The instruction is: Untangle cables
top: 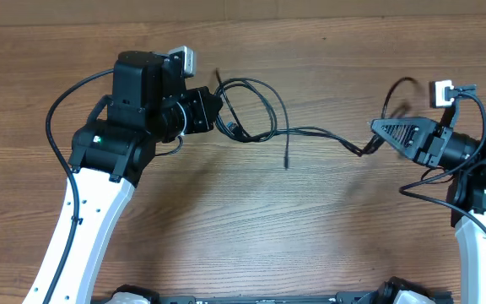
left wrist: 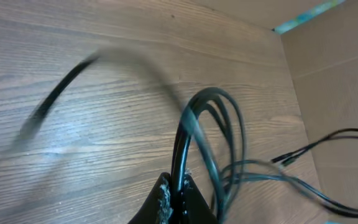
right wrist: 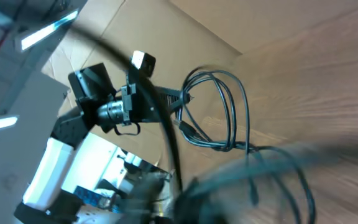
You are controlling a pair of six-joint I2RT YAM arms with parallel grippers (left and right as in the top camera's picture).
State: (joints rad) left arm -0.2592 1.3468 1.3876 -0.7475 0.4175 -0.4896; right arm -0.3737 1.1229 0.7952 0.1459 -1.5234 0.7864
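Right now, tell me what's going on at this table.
Two arms are working on a tangle of thin black cables strung between them over the table. The left arm has its jaws shut on the looped end. A strand runs to the right arm, but its view is blurred, so whether its jaws grip it is unclear. The loops are not yet separated.

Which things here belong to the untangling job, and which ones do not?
Job: thin black cables; left hand, clamped on them; right hand, beside a strand.
Not the job: wooden table; cardboard wall; thick arm cable.
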